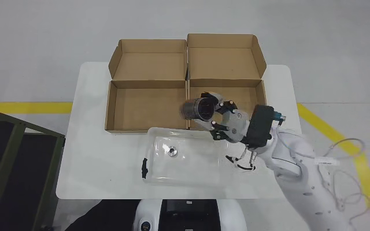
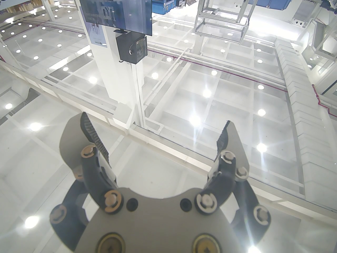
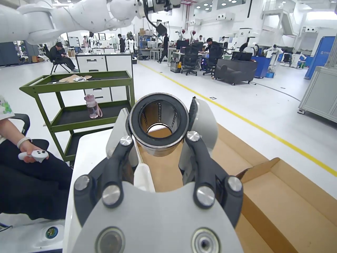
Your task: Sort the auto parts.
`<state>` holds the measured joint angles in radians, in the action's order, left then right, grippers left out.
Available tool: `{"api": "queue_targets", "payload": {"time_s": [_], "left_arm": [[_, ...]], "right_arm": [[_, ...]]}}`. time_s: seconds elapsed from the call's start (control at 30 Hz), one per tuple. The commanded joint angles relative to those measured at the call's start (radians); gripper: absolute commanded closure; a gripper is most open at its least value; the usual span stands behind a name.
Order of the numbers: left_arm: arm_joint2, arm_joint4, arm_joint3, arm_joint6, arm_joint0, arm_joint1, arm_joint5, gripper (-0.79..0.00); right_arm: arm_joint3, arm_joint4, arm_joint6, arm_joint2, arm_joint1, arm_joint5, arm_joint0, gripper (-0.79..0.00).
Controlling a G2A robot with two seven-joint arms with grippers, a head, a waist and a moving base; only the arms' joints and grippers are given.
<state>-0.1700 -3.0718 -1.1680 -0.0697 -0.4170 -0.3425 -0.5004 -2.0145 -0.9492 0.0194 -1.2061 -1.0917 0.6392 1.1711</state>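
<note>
My right gripper (image 1: pixel 211 115) is shut on a hollow metal cylinder with a black rim (image 1: pixel 198 108), lying sideways above the line where the left cardboard box (image 1: pixel 124 115) meets the right cardboard box (image 1: pixel 254 92). In the right wrist view the cylinder (image 3: pixel 159 126) sits clamped between the fingers (image 3: pixel 202 122), its open end facing the camera. A small round metal part (image 1: pixel 171 151) lies in the clear plastic tray (image 1: pixel 153 173) at the table's front. My left gripper (image 2: pixel 158 135) stands open, pointed up at the ceiling, nothing between its fingers.
Both boxes have their lids folded open toward the far edge of the white table (image 1: pixel 87 150). A green cart (image 1: pixel 17 167) stands by the table's left side. A black clip (image 1: pixel 144 168) sits on the tray's left rim.
</note>
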Motion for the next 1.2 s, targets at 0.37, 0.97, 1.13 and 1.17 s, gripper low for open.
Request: {"api": "queue_targets", "payload": {"time_s": [0.37, 0.97, 1.13, 1.17], "left_arm": [[0.000, 0.000, 0.000, 0.000, 0.000, 0.000, 0.000, -0.785], [0.000, 0.000, 0.000, 0.000, 0.000, 0.000, 0.000, -0.785], [0.000, 0.000, 0.000, 0.000, 0.000, 0.000, 0.000, -0.785], [0.000, 0.000, 0.000, 0.000, 0.000, 0.000, 0.000, -0.785]], "right_arm": [[-0.018, 0.067, 0.104, -0.081, -0.002, 0.009, 0.023, 0.000], [0.090, 0.020, 0.027, 0.008, -0.019, 0.046, -0.079, 0.000], [0.125, -0.009, 0.000, 0.083, -0.032, 0.029, -0.105, 0.000], [0.135, -0.013, -0.004, 0.094, -0.034, 0.025, -0.108, 0.000]]}}
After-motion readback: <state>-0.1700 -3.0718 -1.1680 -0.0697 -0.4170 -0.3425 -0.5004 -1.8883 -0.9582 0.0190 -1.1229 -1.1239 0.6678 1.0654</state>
